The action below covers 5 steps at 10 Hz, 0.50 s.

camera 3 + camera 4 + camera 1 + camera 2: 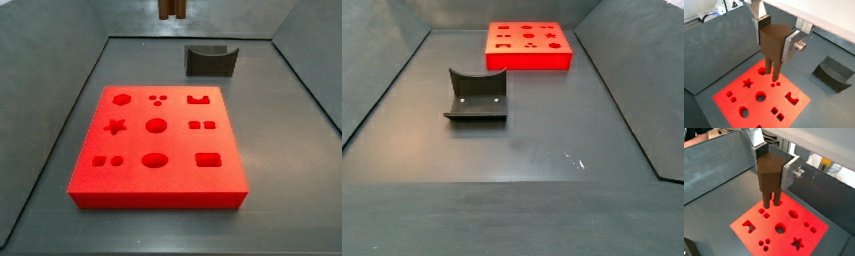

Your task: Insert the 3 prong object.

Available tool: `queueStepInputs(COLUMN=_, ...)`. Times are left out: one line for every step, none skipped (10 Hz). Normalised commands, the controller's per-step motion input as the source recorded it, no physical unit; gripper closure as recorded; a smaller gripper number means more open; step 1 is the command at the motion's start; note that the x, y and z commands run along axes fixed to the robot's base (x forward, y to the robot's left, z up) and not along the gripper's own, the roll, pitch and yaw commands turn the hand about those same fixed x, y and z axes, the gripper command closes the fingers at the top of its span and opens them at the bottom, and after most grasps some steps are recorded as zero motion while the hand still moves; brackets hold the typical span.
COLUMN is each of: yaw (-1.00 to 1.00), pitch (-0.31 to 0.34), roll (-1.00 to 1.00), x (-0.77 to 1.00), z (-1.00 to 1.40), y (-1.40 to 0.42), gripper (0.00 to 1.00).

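Note:
My gripper is shut on the 3 prong object, a dark brown peg held upright with its prongs pointing down. It shows the same way in both wrist views, with the gripper around the peg. The peg hangs above the red block, its prongs apart from the surface. The three-dot hole lies just beyond the prong tips in a wrist view. In a side view only the peg's lower end shows at the top edge, high above the red block; its three-dot hole is in the far row.
The red block has several differently shaped holes: a star, circles, squares. A dark grey curved holder stands on the floor behind the block, also seen in another side view and a wrist view. Grey sloped walls enclose the floor.

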Motion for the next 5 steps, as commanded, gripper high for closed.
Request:
queueStepInputs(yaw=0.0, pitch=0.02, roll=0.0, x=0.03, z=-0.08, y=0.0, gripper=1.0)
queueStepInputs(yaw=0.0, pitch=-0.01, roll=0.0, x=0.0, z=-0.02, y=0.0, gripper=1.0)
queueStepInputs(yaw=0.0, pitch=-0.004, roll=0.0, x=-0.06, z=0.0, y=0.0, gripper=1.0)
queueStepInputs(yaw=-0.01, pitch=0.0, roll=0.14, x=-0.13, z=-0.19, y=0.05, gripper=1.0)
queueStepInputs(yaw=0.04, pitch=0.06, roll=0.2, x=0.25, z=-0.36, y=0.63, gripper=1.0)
